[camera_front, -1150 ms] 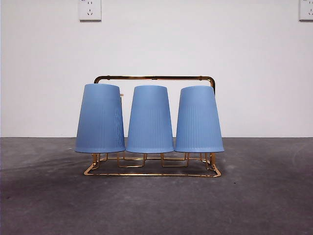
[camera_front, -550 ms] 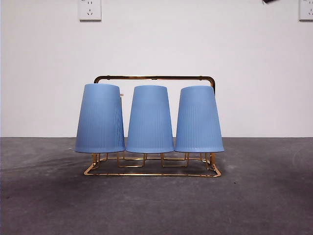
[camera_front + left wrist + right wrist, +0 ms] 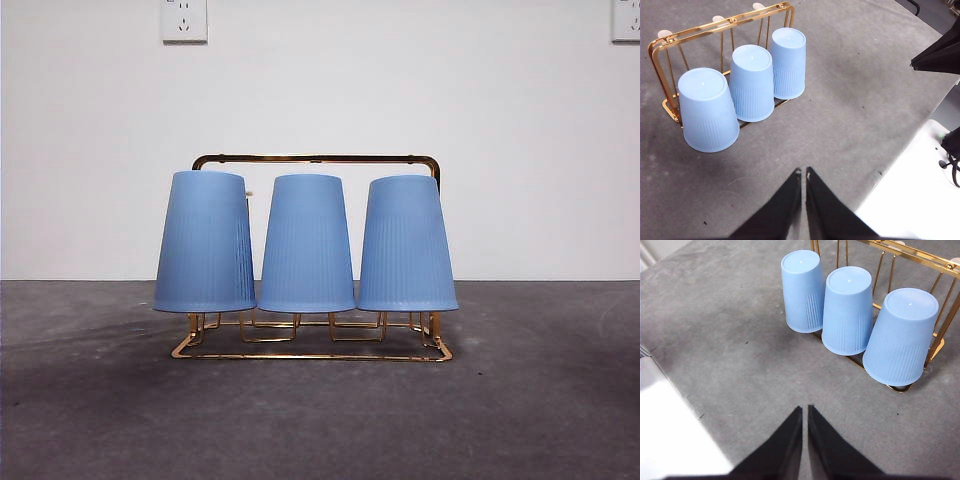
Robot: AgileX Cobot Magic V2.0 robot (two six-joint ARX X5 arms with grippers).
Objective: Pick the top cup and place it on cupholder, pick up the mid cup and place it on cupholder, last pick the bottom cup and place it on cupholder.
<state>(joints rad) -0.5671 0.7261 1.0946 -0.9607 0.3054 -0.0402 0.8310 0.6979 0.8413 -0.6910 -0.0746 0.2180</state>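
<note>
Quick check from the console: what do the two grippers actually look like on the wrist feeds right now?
Both look alike. The left gripper and the right gripper each have two matte black jaws, broad at the base and tapering to thin pointed tips. No markings, labels or cables show on either.

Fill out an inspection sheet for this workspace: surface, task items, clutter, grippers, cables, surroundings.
Surface: grey table, a few small specks.
Job's things: three blue cups, left cup, middle cup, right cup, all upside down in a row on the gold cupholder.
Clutter: nothing seen.
Grippers: left gripper and right gripper both away from the rack, jaws shut, holding nothing.
Cables: one black cable off the table edge.
Surroundings: white wall with two sockets, left socket, right socket.
</note>
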